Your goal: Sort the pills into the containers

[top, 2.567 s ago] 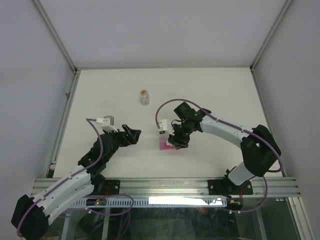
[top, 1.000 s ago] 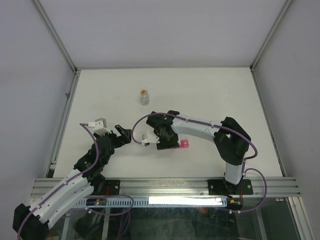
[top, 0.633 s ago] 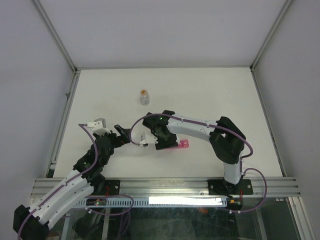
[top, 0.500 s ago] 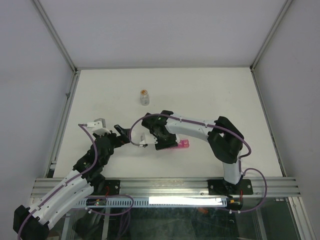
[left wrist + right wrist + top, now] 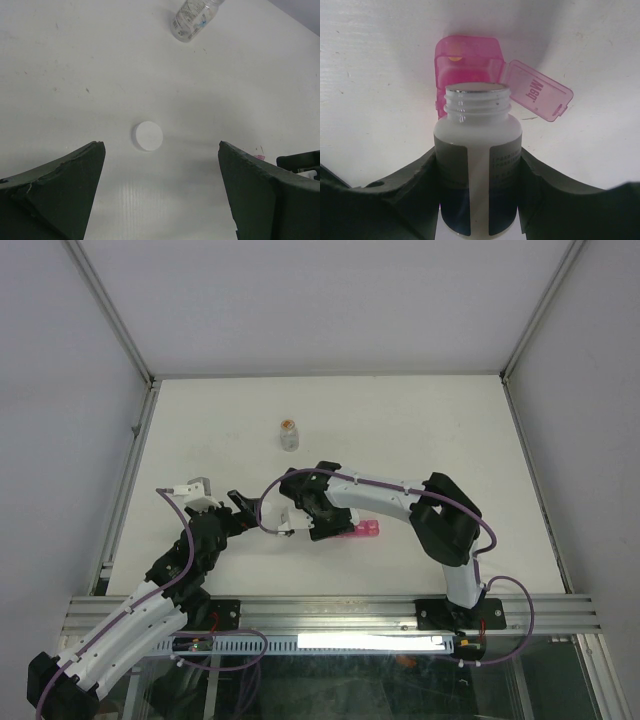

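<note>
The pink pill-organiser strip [image 5: 362, 530] lies on the table just right of my right gripper [image 5: 318, 518]. In the right wrist view the organiser [image 5: 467, 57] has one lid [image 5: 537, 90] flipped open, and a small orange pill [image 5: 454, 58] lies in the open compartment. My right gripper [image 5: 477, 157] is shut on an uncapped white bottle with a dark label [image 5: 477, 135], whose mouth points at the organiser. My left gripper [image 5: 245, 506] is open and empty, and in its wrist view [image 5: 162, 200] it is just short of a round white cap [image 5: 148, 135] on the table.
A small clear bottle with an orange top [image 5: 289, 433] stands farther back and also shows in the left wrist view [image 5: 192, 17]. White walls and metal rails [image 5: 130, 470] border the table [image 5: 430, 430]. The two grippers are close together near the table's middle.
My right gripper has swung left with the white bottle, so the organiser now shows to its right. My left gripper has drawn back slightly to the left and stays open.
</note>
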You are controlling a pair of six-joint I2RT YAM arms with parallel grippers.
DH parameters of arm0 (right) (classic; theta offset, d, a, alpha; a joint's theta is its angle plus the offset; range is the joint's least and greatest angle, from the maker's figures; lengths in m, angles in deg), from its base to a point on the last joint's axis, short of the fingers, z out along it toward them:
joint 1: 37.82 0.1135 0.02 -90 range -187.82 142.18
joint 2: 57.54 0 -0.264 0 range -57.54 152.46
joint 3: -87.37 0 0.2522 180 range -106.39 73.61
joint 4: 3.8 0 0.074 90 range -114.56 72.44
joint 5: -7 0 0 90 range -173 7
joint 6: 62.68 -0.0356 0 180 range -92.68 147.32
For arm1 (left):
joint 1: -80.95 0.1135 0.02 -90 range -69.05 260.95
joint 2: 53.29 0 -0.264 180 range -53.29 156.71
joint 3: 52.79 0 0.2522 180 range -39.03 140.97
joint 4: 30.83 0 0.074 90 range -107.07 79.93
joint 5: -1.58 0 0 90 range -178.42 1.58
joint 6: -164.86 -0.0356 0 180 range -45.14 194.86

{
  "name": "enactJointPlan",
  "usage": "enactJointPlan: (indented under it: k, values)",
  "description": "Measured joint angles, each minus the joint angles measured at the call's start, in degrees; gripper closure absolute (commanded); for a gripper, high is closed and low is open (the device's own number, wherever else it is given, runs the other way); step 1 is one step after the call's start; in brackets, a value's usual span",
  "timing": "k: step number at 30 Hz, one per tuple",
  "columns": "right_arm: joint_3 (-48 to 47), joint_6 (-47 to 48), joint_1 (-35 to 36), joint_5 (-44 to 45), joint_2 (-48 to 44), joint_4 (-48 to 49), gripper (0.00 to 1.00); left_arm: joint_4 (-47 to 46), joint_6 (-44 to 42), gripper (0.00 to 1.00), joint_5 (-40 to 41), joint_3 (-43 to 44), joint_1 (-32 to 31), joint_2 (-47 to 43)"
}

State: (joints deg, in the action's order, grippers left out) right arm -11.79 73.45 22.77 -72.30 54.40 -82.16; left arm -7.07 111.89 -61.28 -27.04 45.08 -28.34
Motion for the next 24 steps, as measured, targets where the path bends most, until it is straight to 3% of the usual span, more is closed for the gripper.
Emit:
enactJointPlan:
  k: [24]
  values:
    - [-2.51, 1.62, 2.29, 4.15, 2.23, -3.26, 0.99, 0.37, 0.00, 0.01, 0.02, 0.02, 0.00, -1.81]
